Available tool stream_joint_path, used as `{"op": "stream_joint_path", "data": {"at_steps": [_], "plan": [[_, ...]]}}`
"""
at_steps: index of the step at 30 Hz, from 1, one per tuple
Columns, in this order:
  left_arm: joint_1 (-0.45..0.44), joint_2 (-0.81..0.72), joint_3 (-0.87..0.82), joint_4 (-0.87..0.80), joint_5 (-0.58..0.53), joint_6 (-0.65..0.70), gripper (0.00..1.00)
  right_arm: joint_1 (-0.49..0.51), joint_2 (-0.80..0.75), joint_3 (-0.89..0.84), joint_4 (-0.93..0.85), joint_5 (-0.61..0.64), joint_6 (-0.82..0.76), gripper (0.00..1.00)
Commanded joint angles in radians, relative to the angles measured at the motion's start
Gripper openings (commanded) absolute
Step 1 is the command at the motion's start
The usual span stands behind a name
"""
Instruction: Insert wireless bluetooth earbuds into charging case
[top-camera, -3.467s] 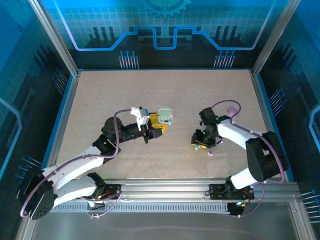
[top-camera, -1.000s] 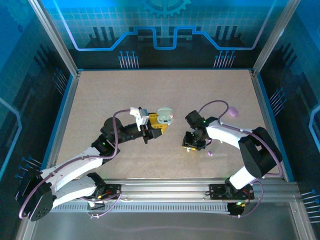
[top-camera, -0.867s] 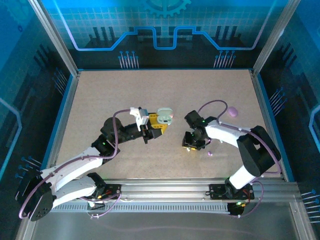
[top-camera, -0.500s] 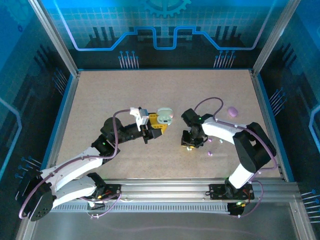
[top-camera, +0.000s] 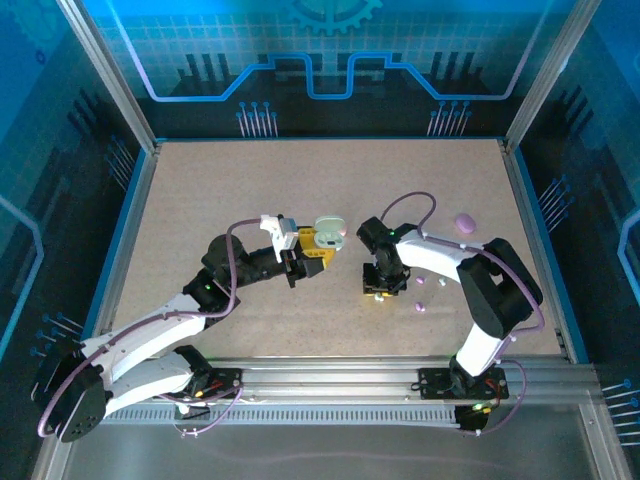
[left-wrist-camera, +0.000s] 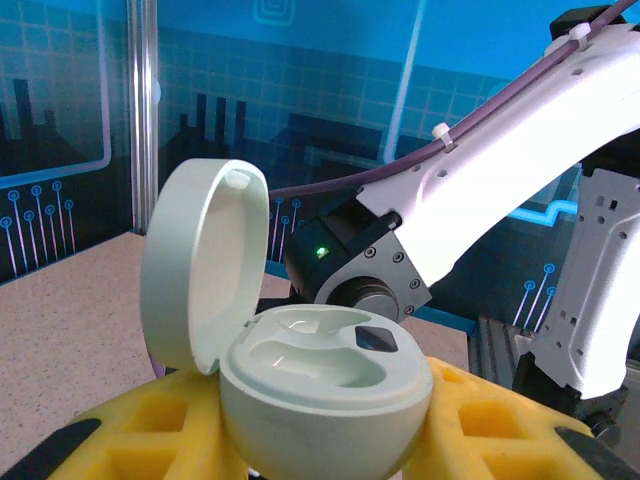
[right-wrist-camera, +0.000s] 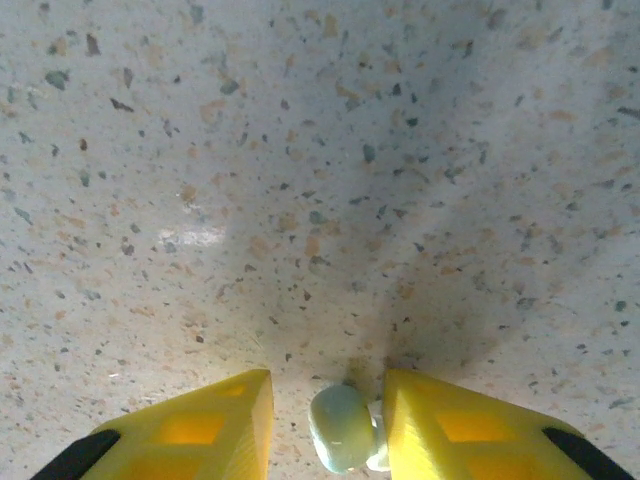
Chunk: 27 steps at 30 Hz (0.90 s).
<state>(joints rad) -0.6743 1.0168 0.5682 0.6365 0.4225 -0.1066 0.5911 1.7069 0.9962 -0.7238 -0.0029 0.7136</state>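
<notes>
My left gripper (left-wrist-camera: 320, 445) (top-camera: 316, 245) is shut on a pale green charging case (left-wrist-camera: 325, 385) (top-camera: 328, 231), held above the table with its lid (left-wrist-camera: 195, 265) swung open and both sockets empty. My right gripper (right-wrist-camera: 328, 392) (top-camera: 376, 291) points straight down at the table, right of the case. A pale teal earbud (right-wrist-camera: 342, 440) lies between its yellow fingers. It touches the right finger (right-wrist-camera: 440, 420), and a gap separates it from the left finger (right-wrist-camera: 215, 420). Two purple earbuds (top-camera: 420, 307) and a pale one (top-camera: 421, 283) lie loose on the table to the right.
A purple oval case (top-camera: 464, 222) sits at the back right of the speckled table (top-camera: 250, 180). The right arm's link and cable (left-wrist-camera: 480, 170) fill the space just behind the open case. Metal frame posts and a front rail (top-camera: 330, 385) bound the table.
The right gripper has slid left across the table towards the held case, its jaws narrowing a little. The left arm and the case have not moved.
</notes>
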Motion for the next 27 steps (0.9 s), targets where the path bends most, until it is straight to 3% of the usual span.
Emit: {"op": "stream_joint_path", "data": {"at_steps": [1,16,27], "plan": [[-0.007,-0.015,0.001,0.014,-0.012,0.001,0.26,0.015,0.013,0.018,-0.042,0.008,-0.027,0.35],[-0.008,-0.015,0.001,0.011,-0.01,-0.004,0.27,0.017,0.078,0.07,-0.077,0.019,-0.096,0.28],[-0.008,-0.014,0.001,0.008,-0.014,-0.004,0.27,0.012,0.037,0.066,-0.062,-0.025,-0.095,0.19]]}}
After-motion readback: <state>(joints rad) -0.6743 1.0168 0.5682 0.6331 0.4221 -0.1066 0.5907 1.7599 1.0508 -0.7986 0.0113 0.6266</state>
